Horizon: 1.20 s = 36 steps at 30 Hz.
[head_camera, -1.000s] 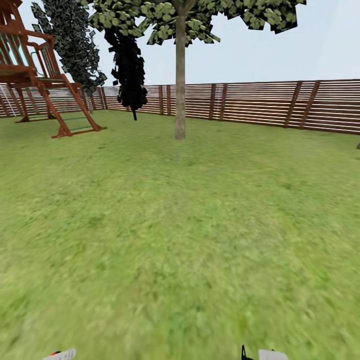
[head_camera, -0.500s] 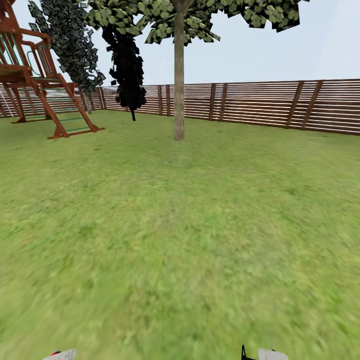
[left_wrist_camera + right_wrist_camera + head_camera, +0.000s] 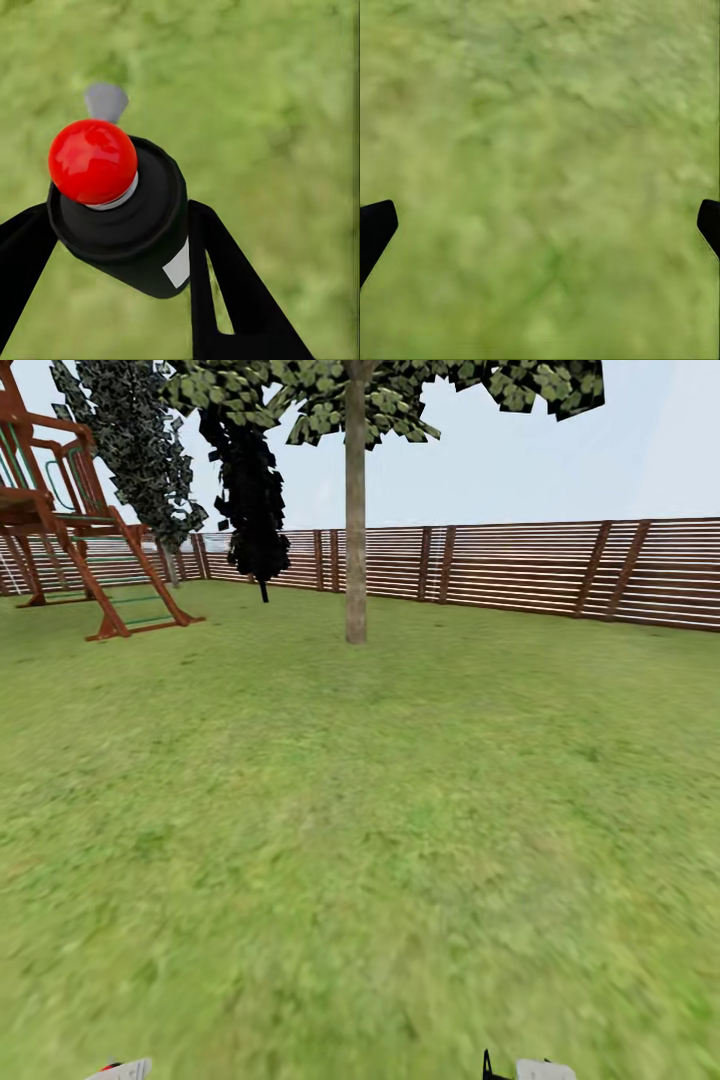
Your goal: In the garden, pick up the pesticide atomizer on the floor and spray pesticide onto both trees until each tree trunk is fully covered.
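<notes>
The grass floor (image 3: pixel 380 840) is the largest thing in the head view and covers the frame from the bottom edge up to the fence. The brown slat fence (image 3: pixel 520 570) runs across the upper part of the frame, from the left side to the right edge, with pale sky above it. One tree (image 3: pixel 380 390) stands a little left of the centre in the upper half; its tree trunk (image 3: pixel 355 530) is straight and grey-brown, it meets the grass just in front of the fence line, and the blocky green leaves spread along the top edge. In the upper left corner stands a red-brown wooden play frame (image 3: pixel 70 530) with a ladder, and between it and the trunk there are a grey-green leafy tree (image 3: pixel 135 450) and a nearly black one (image 3: pixel 245 490), both near the fence. In the left wrist view, the left gripper (image 3: pixel 120 232) has its two black fingers (image 3: pixel 225 300) closed against the sides of the pesticide atomizer (image 3: pixel 124 217), a black bottle with a round red top and a small grey nozzle, seen in the centre-left of that frame over blurry grass. In the right wrist view, the right gripper (image 3: pixel 540 225) is wide open and holds nothing; its dark fingertips (image 3: pixel 375 225) show only at the left and right edges over grass.
</notes>
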### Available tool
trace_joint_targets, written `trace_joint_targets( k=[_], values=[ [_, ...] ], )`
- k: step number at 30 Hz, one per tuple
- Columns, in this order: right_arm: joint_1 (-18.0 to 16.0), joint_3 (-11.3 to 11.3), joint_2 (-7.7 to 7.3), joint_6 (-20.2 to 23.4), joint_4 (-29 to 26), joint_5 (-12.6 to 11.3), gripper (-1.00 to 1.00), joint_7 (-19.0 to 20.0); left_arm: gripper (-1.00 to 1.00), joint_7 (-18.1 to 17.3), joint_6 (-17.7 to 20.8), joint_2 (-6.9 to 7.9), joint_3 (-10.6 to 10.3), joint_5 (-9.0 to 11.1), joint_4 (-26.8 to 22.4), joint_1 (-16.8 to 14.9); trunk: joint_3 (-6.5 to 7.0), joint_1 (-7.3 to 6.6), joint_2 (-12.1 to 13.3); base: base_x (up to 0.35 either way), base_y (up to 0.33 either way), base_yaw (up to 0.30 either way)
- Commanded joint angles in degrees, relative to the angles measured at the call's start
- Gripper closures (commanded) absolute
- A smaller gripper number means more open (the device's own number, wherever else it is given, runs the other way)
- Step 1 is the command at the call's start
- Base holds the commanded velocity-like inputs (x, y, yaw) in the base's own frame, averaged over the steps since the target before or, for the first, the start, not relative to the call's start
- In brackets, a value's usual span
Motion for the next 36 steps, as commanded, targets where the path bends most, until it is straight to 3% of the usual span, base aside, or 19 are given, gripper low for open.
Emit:
trace_joint_targets(
  k=[1, 36],
  values=[
    [-0.01, 0.00, 0.00, 0.00, 0.03, 0.00, -1.00, 0.00, 1.00, 0.00, 0.00, 0.00, 0.01, 0.02, 0.00, 0.00, 0.00, 0.00, 0.00, 0.338, -0.083, 0.000],
    [-0.01, 0.02, 0.00, 0.00, 0.04, 0.00, -1.00, 0.00, 1.00, 0.03, -0.01, 0.00, 0.01, 0.02, 0.01, 0.00, 0.00, 0.00, 0.00, 0.338, -0.083, 0.000]
  ],
)
